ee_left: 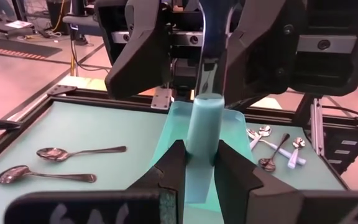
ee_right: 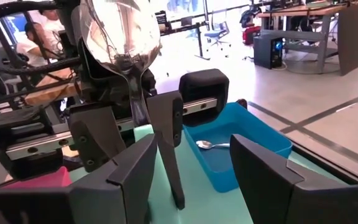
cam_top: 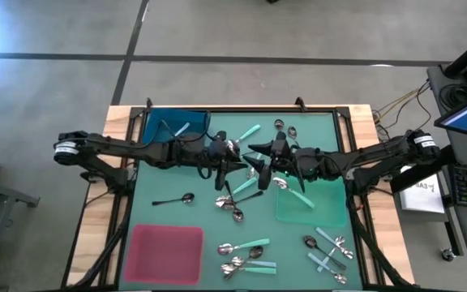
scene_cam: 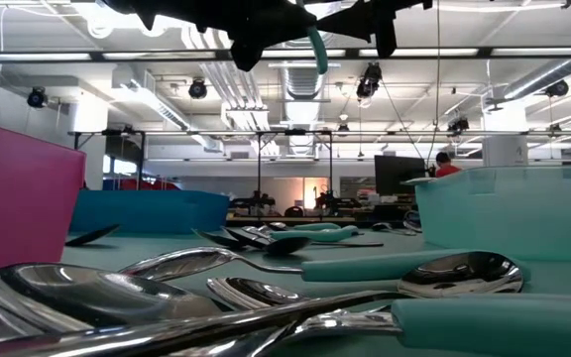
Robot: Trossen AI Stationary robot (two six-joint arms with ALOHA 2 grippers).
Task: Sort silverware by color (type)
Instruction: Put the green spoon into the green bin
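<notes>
Gripping mint-handled spoon (ee_left: pixel 202 127), left pincer (ee_left: pixel 199 163)

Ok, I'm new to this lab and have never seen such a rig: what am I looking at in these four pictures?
Two dark robot arms work over a green table mat. One picture looks down from above, one looks level across the table, and one comes from a camera on each wrist. Scattered on the mat lie small metal spoons, beside a blue plastic tray, a pink tray and a pale green tray. The left tool grips a mint-handled metal spoon above the mat; the right tool faces it, open and empty.
</notes>
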